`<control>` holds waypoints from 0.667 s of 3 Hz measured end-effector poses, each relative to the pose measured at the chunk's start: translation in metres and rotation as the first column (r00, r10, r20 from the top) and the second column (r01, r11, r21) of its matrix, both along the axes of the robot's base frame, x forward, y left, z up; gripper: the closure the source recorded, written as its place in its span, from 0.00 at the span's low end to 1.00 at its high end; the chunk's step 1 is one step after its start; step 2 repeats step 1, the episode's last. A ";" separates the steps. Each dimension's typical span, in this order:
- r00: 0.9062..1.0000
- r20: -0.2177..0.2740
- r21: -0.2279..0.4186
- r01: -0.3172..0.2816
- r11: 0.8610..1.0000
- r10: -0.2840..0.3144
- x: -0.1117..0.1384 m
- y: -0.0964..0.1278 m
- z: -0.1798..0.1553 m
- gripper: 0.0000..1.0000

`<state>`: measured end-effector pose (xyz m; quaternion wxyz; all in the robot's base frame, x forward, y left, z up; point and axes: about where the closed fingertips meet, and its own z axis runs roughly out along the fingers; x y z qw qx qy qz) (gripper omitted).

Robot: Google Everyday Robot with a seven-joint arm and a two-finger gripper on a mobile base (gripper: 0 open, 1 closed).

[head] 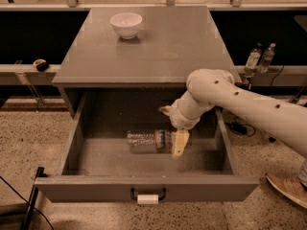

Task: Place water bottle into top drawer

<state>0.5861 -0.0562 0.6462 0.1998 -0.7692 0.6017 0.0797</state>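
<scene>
Grey cabinet [158,51] seen from the front and slightly above, with the top drawer [144,189] standing wide open toward the viewer. On the drawer front, a small black handle [147,197] wrapped in white tape.

On the drawer floor, the water bottle [146,141], lying on its side, lengthwise from left to right, roughly mid-drawer and well apart from the left wall. Clear crinkled body to the left, coloured label band toward the right end.

Reaching in from the right, a thick white arm [249,107], crossing above the drawer's right wall and hiding part of the back right corner. At its end, the gripper [172,127], down inside the drawer at the bottle's right end. Claw spread wide and not clamped on the bottle: 1 of the cream fingers [180,145] hanging down in front of the bottle's right end and covering it, the other raised up and to the left, clear of the bottle.

On the cabinet top, toward the back left, 1 white bowl [126,24], upright, well apart from the drawer opening. Right of the cabinet, beyond the arm, 2 small clear bottles [253,60], standing side by side. On the left ledge, 1 small dark round object [41,63]. On the speckled floor [29,138], a black cable [14,189] at lower left and part of a shoe [288,188] at lower right.
</scene>
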 end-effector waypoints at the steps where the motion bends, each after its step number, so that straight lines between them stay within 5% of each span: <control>1: 1.000 0.000 0.000 0.000 1.000 0.000 0.000 0.000 0.000 0.00; 2: 1.000 0.000 0.000 0.000 1.000 0.000 0.000 0.000 0.000 0.00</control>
